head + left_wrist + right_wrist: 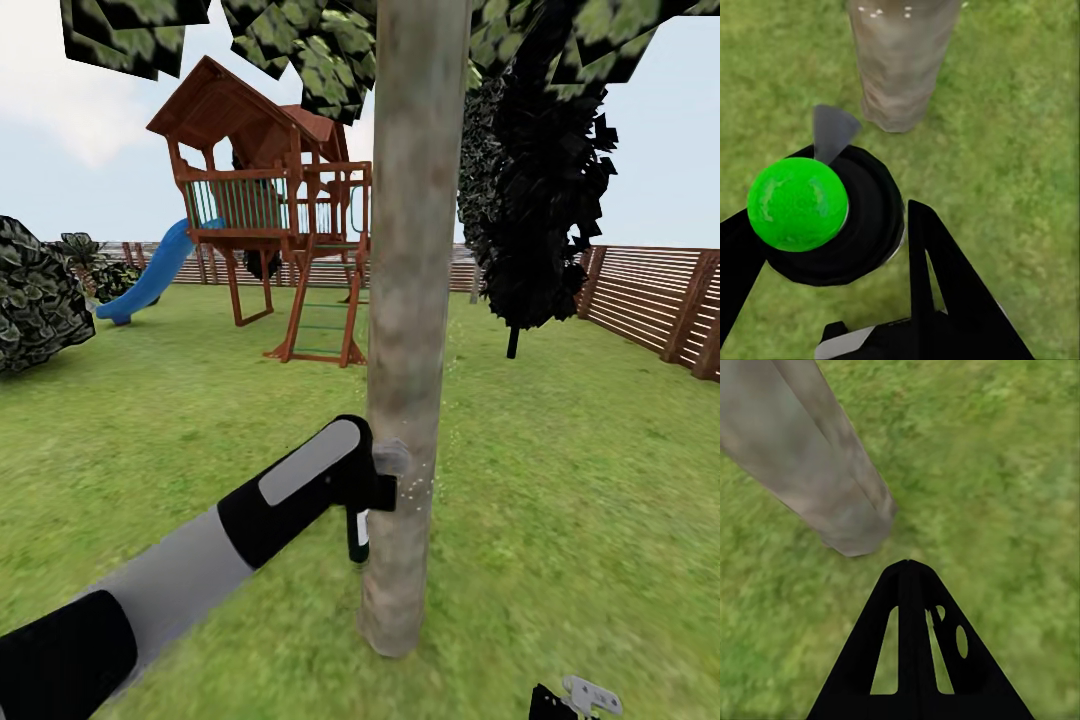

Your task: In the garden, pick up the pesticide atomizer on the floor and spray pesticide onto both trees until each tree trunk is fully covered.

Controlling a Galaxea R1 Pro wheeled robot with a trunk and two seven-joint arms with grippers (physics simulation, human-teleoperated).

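Observation:
One tree trunk (412, 330), a mottled grey-brown column, rises just ahead of me on the lawn, with leaves overhead. My left gripper (385, 478) is right against it at low height, shut on the pesticide atomizer (358, 537). In the left wrist view the atomizer (859, 225) is a black body with a bright green ball top. It sits in my left gripper (832, 251), and its grey nozzle (832, 131) points at the trunk (900, 67). White specks (425, 487) dot the bark beside the nozzle. My right gripper (909, 577) hangs shut and empty over grass near the trunk base (825, 480).
A wooden playhouse (270, 220) with a blue slide (150, 280) stands behind the trunk. A dark narrow tree (535, 200) is at the right, a slatted fence (660, 300) runs along the right and back, and a bush (35, 295) is at the left. Grass lies all around.

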